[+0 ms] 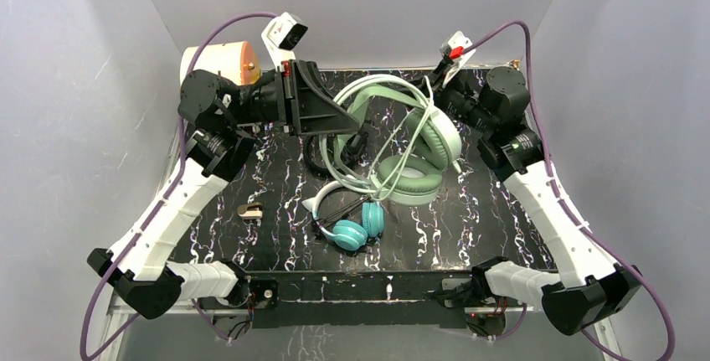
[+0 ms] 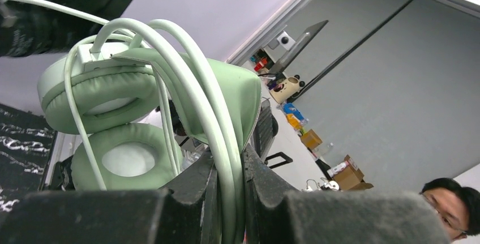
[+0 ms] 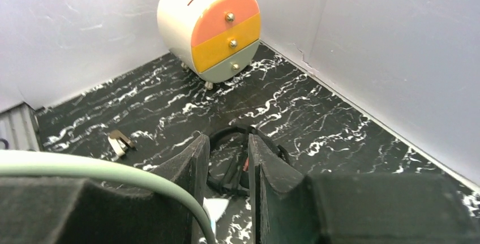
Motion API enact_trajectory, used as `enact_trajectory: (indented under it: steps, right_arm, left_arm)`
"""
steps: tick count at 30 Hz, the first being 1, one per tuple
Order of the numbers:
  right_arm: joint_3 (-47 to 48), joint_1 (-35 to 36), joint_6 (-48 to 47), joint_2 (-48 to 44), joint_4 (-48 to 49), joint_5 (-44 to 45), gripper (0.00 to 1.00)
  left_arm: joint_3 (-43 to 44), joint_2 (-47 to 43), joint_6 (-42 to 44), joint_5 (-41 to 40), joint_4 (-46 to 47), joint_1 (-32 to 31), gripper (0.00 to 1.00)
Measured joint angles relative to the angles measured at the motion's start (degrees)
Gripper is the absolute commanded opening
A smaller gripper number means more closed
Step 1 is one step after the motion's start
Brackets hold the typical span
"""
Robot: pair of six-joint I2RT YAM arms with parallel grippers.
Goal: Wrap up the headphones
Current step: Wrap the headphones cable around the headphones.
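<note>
Marbled black tabletop [image 1: 268, 177]; left gripper [image 2: 229, 156] clamps the sage-green headphones [image 2: 113, 85], right gripper [image 3: 227, 139] beside them, jaws parted, empty.

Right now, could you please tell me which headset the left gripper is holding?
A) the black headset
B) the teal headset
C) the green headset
C: in the left wrist view the left gripper is shut on the green headset, while the teal headset lies free on the table.
</note>
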Motion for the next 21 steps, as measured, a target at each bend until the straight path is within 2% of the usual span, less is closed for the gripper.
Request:
enact_trajectory:
  steps: [10,21]
  right_arm:
    - [-6.99,-0.92,14.95,2.49,10.05,-0.09,0.4]
    - [-9.88,-1.14,22.95,6.21,18.05,-2.84,0.39]
  left_arm:
    - [8.76,5.09,-4.2,-1.53,7.54,0.0,0.0]
    - [17.4,15.04,-7.45,-10.29,14.45,-0.04,0.0]
